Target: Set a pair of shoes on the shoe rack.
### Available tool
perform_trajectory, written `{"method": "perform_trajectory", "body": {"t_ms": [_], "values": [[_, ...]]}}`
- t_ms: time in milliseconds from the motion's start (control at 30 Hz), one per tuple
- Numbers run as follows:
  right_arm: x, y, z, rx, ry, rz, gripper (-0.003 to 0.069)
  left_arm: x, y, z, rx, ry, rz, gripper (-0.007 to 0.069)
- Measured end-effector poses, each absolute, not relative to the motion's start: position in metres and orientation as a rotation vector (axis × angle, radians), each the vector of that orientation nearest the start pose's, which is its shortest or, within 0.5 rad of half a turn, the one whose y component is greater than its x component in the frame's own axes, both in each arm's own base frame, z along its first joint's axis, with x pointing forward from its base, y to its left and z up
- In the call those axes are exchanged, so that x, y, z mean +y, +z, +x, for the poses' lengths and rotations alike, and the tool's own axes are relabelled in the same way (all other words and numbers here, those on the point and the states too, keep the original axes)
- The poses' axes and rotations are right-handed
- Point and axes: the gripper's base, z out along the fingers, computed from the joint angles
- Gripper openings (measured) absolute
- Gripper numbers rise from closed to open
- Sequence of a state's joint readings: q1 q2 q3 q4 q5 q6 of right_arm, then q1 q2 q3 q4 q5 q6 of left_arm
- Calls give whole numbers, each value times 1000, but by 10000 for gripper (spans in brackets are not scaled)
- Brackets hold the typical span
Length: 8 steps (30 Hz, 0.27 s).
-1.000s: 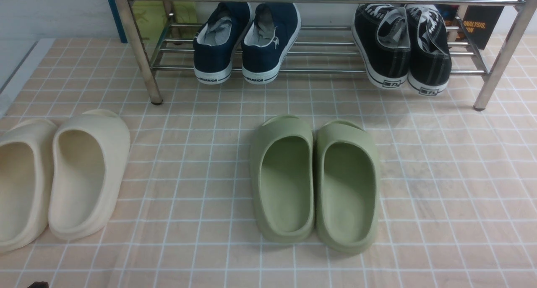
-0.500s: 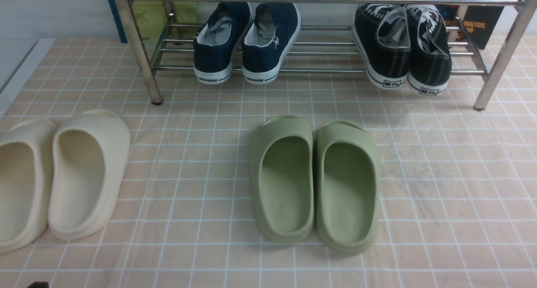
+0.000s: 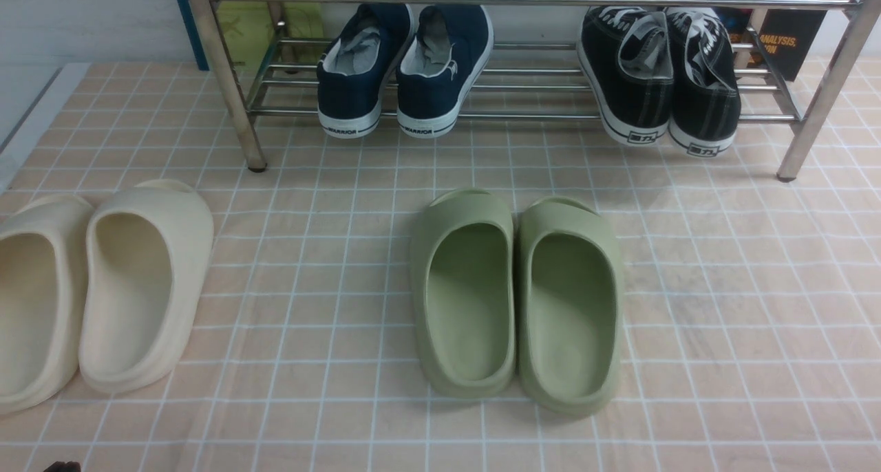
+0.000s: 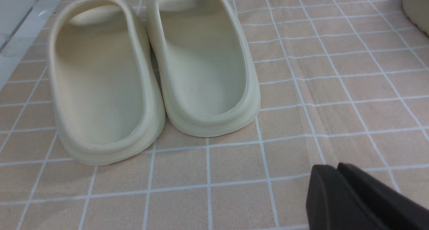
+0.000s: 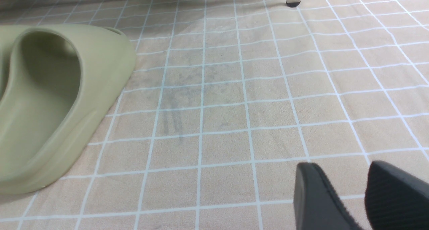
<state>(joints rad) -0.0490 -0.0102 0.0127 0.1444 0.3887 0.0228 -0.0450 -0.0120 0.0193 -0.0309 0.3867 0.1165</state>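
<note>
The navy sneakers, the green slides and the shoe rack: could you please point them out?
Navy sneakers (image 3: 427, 114): front view, heel of the right-hand one.
Green slides (image 3: 568, 382): front view, heel end of the right-hand one.
Shoe rack (image 3: 530, 1): front view, upper front bar.

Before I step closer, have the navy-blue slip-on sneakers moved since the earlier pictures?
No. The navy-blue slip-on sneakers sit just as before on the lower bars, the same way in from the shoe rack's left front leg.
</note>
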Motion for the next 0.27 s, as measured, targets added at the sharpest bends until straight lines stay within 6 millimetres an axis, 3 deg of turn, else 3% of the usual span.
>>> {"method": "perform_trajectory", "body": {"t_ms": [267], "values": [[2, 175, 52, 1866, 125, 155, 238, -3, 173, 52, 1874, 19, 133, 58]]}}
